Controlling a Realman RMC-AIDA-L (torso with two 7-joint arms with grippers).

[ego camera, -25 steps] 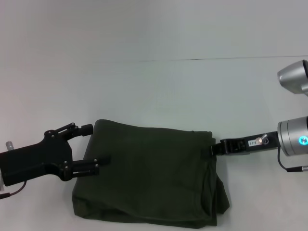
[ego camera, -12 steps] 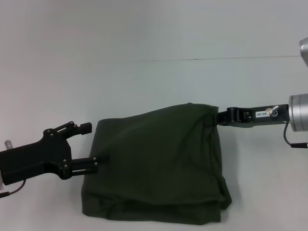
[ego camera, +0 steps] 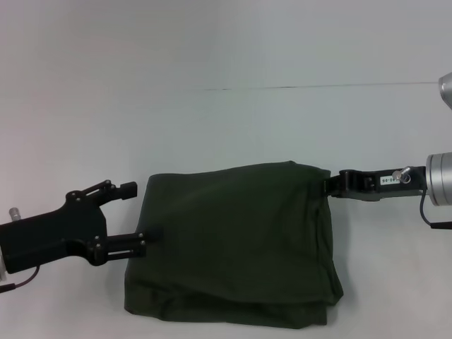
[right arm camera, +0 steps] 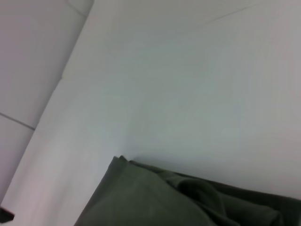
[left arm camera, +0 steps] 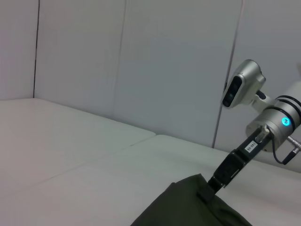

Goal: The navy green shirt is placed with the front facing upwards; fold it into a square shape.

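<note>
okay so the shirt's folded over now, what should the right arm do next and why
Probably open the right end effector and back away: it pinches the far right corner of the navy green shirt, which already lies as a rough square, while the open left end effector sits at its left edge.

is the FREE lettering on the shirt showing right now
No, the navy green shirt lies folded on the table with only plain dark fabric showing.

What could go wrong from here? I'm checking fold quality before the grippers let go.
The right gripper pinches only the far right corner of the navy green shirt; the cloth could slip out and sag. The left gripper is open at the left edge, so that side may drag. Layers are bunched unevenly along the near right edge, which may spoil the square.
</note>
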